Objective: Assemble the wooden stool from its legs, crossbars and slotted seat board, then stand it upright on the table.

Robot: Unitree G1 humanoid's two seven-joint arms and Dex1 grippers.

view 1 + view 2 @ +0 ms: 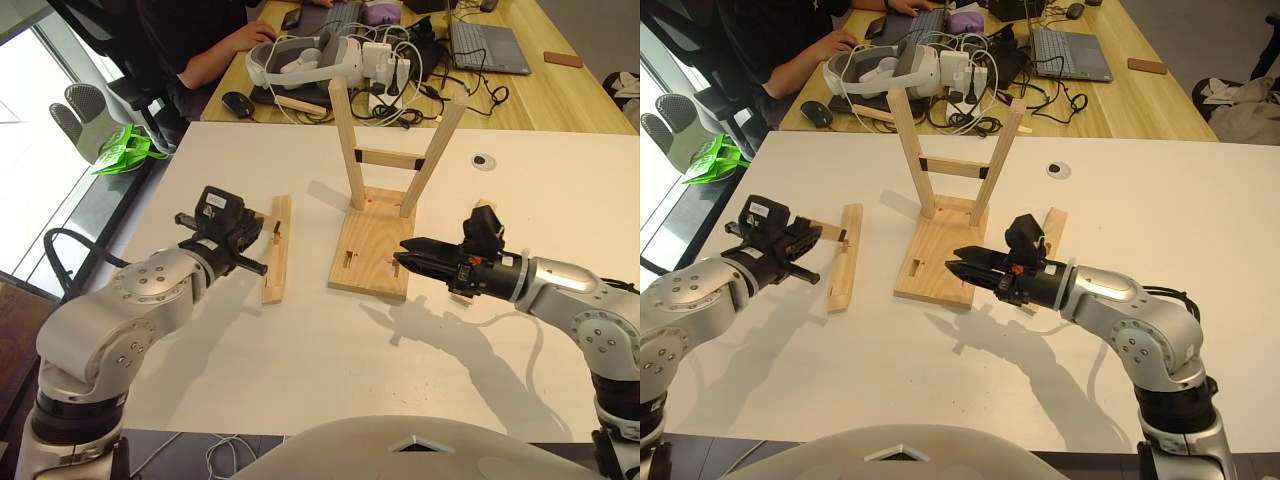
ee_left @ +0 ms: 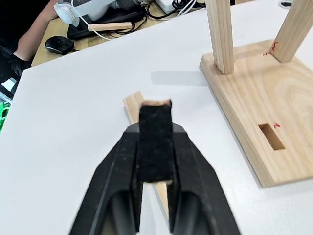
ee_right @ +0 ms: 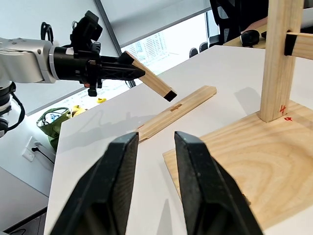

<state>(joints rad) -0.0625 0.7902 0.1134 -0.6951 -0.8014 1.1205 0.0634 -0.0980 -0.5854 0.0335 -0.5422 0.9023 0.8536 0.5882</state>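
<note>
The slotted seat board [image 1: 372, 243] lies flat mid-table with two legs [image 1: 347, 130] standing in it, joined by a black-tipped crossbar [image 1: 386, 158]. A loose leg [image 1: 277, 250] lies left of the board. Just above that leg, my left gripper [image 1: 250, 250] is shut on a short crossbar [image 3: 155, 84] with a black end [image 2: 155, 132]. My right gripper [image 1: 405, 258] hovers open over the board's right edge, with nothing between its fingers [image 3: 122, 166]. Another leg [image 1: 1053, 225] lies on the table behind the right gripper.
A wooden desk [image 1: 560, 95] behind the white table holds a headset [image 1: 300, 60], cables, a laptop and a mouse, with a person seated at it. A round grommet [image 1: 484, 160] sits at the table's back right. The table's left edge is near my left arm.
</note>
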